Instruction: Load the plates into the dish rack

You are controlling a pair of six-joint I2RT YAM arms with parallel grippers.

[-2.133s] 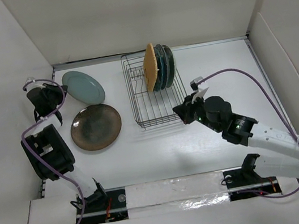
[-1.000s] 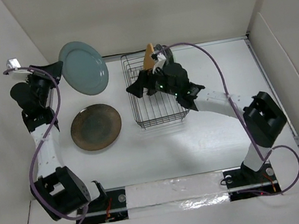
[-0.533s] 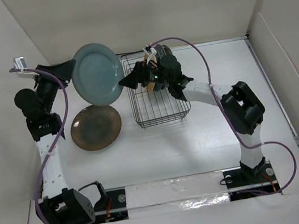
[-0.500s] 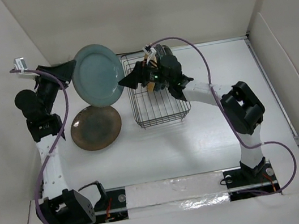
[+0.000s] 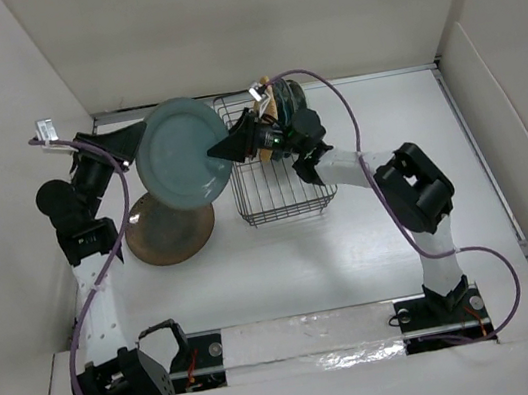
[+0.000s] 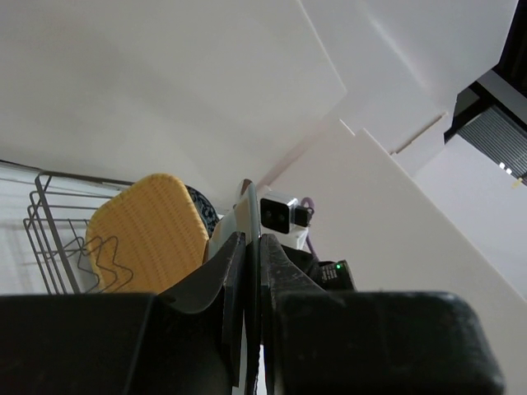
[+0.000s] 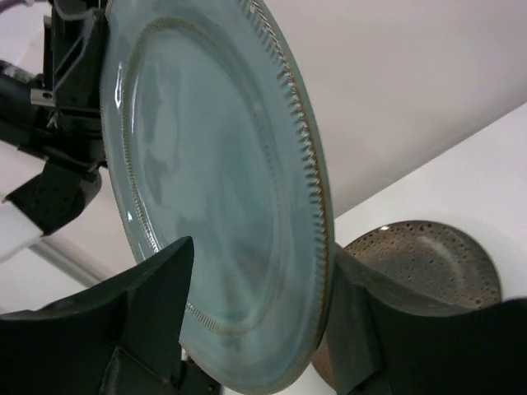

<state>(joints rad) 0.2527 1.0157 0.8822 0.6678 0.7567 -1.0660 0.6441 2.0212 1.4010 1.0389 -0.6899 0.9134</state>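
My left gripper (image 5: 135, 138) is shut on the left rim of the grey-teal plate (image 5: 181, 156) and holds it upright in the air, left of the dish rack (image 5: 278, 190). In the left wrist view the gripper (image 6: 251, 243) pinches the plate's rim (image 6: 245, 197), seen edge-on. My right gripper (image 5: 220, 151) reaches left across the rack and is open. Its fingers (image 7: 156, 292) straddle the plate (image 7: 206, 181) at its right rim. The brown plate (image 5: 170, 230) lies flat on the table below, also in the right wrist view (image 7: 420, 255). The orange-tan plate (image 6: 144, 234) stands in the rack with darker plates behind it, mostly hidden.
The rack's near rows of tines (image 5: 276, 180) hold nothing. White walls enclose the table on the left, back and right. The right arm's purple cable (image 5: 350, 132) arcs over the rack's right side. The left arm (image 5: 91, 257) stands left of the brown plate.
My left arm has carried the grey-teal plate up off the table and rightward toward the rack. My right arm has swung left over the rack until its open fingers straddle the plate's rim.
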